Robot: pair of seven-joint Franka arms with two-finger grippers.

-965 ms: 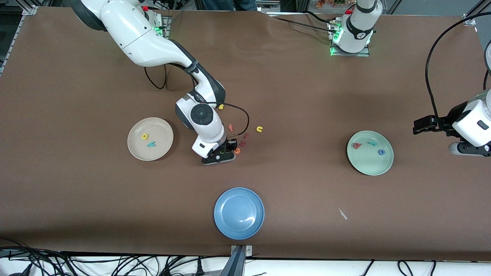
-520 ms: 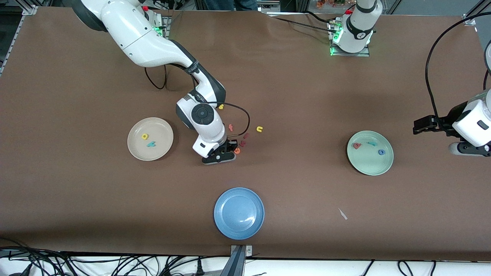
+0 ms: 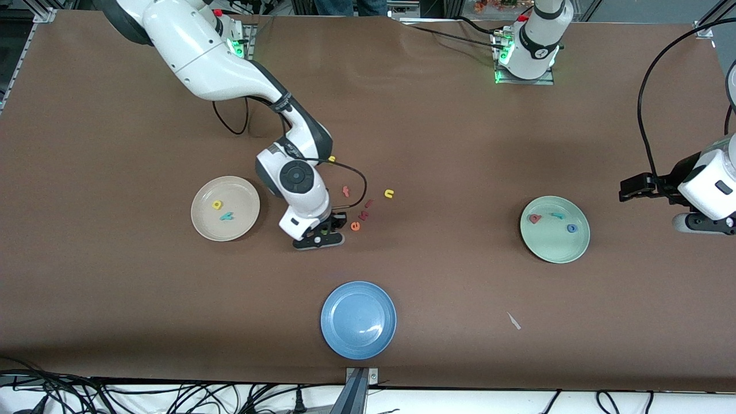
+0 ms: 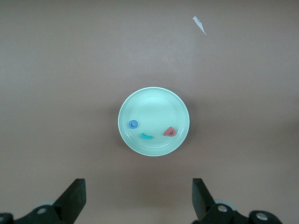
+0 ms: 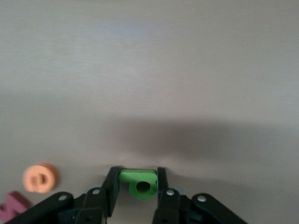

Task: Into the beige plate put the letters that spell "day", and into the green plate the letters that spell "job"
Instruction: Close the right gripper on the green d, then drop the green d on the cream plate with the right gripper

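Right now the right gripper has its fingers pinched on the green "d", low over the table between the beige plate and the loose letters – an orange "e", some dark red letters and a yellow one. The beige plate holds the yellow "a" and the teal "y". Toward the left arm's end, the green plate carries the pinkish-red "b", the teal "j" and the blue "o". The left gripper waits above the table beside that plate, spread wide and empty – nothing between its fingers. A blue plate lies nearest the front camera
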